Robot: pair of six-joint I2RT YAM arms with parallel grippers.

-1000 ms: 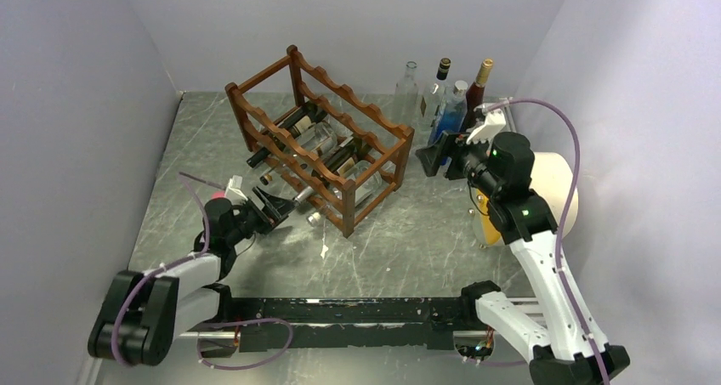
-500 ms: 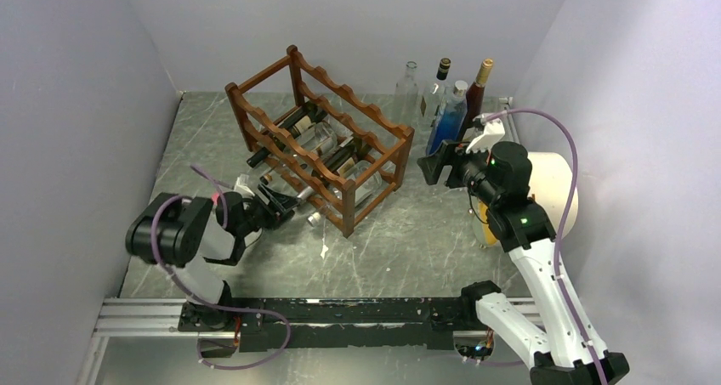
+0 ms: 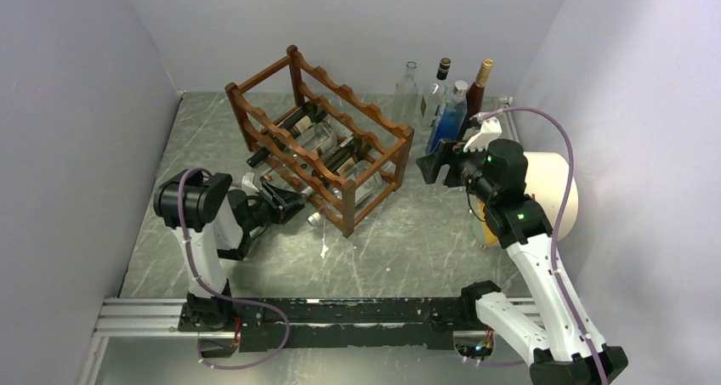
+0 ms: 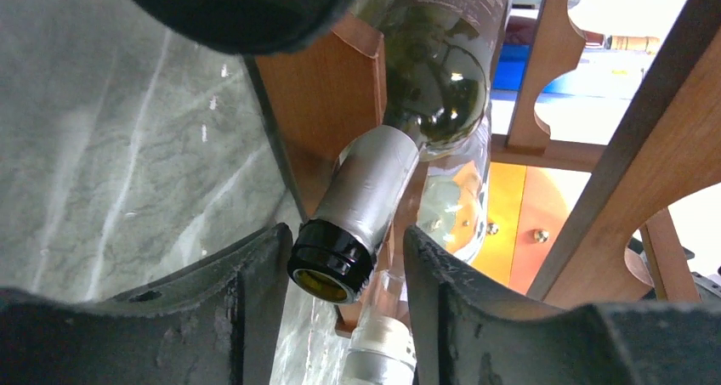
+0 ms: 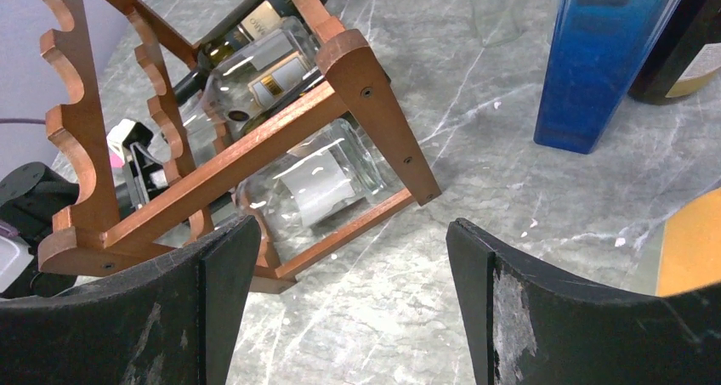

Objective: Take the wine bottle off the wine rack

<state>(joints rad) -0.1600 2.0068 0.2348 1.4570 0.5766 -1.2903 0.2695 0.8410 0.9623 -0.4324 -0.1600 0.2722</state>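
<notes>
Dark-green glass wine bottle (image 4: 428, 83) with a silver-foil neck and black cap lies on its side in the reddish-brown wooden wine rack (image 3: 342, 93) with scalloped rails, its neck poking out of the end facing the left arm. The left gripper (image 4: 344, 242) straddles that neck, jaws parted, not clamped. The right gripper (image 5: 350, 226) hovers wide open and empty off the rack's other end, above the grey marbled table (image 3: 408, 236).

looks down from high at the near side. at left wrist, hugs the wine rack (image 4: 315, 104); at right, faces it farther off.
</notes>
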